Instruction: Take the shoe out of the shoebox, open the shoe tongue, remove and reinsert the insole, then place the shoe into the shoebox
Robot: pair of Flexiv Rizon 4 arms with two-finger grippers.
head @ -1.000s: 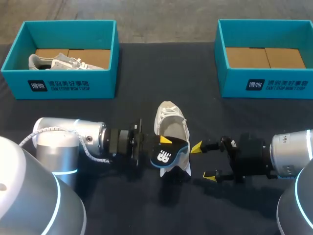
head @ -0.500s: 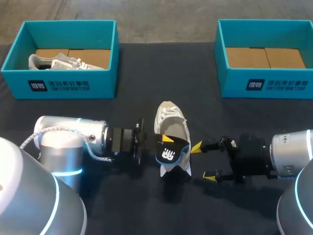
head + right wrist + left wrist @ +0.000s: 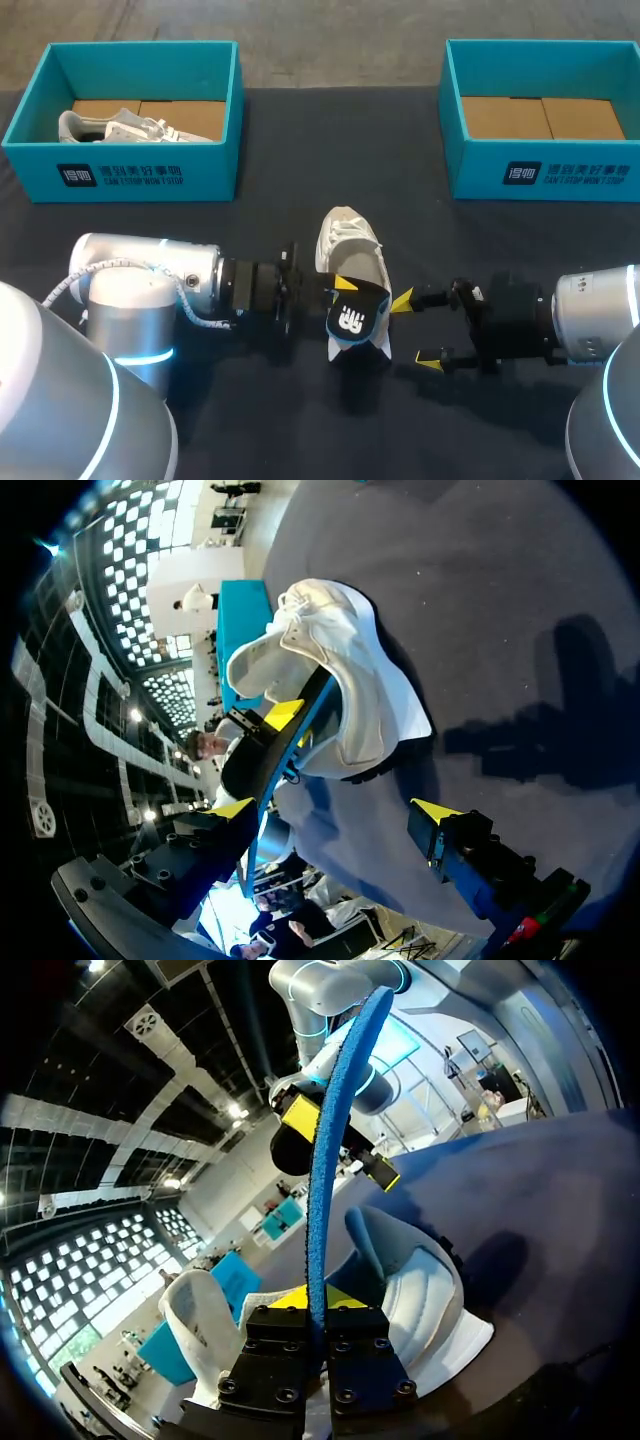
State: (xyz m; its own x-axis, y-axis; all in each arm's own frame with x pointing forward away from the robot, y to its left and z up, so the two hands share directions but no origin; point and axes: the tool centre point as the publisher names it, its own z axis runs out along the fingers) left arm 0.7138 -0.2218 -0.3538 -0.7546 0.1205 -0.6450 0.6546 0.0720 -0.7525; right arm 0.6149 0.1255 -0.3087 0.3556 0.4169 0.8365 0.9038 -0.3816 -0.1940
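Pinching the insole [image 3: 357, 320] in the left gripper [image 3: 338, 292], fingers pressed against its two faces near one end. From the left wrist, seen edge-on as a thin blue strip rising straight out from between those closed jaws. Just beyond and to one side of the left jaws, on the dark table [image 3: 280, 230], the white shoe [image 3: 350, 250], heel end nearest both grippers, toe pointing away. Cannot tell whether touching the insole or just clear of it. Directly ahead of the left jaws, past the insole's free end, the right gripper [image 3: 415, 331], spread wide and gripping nothing. From the right wrist, shoe ahead of the spread jaws, with the insole running from the heel opening back toward the gap between the two yellow tips, touched by neither. Well beyond both grippers, past the shoe, two teal boxes. Off to the left gripper's side, the left shoebox [image 3: 215, 150], with a second pale shoe [image 3: 110, 126] lying inside. Off to the right gripper's side, the right shoebox [image 3: 470, 165], cardboard floor showing.
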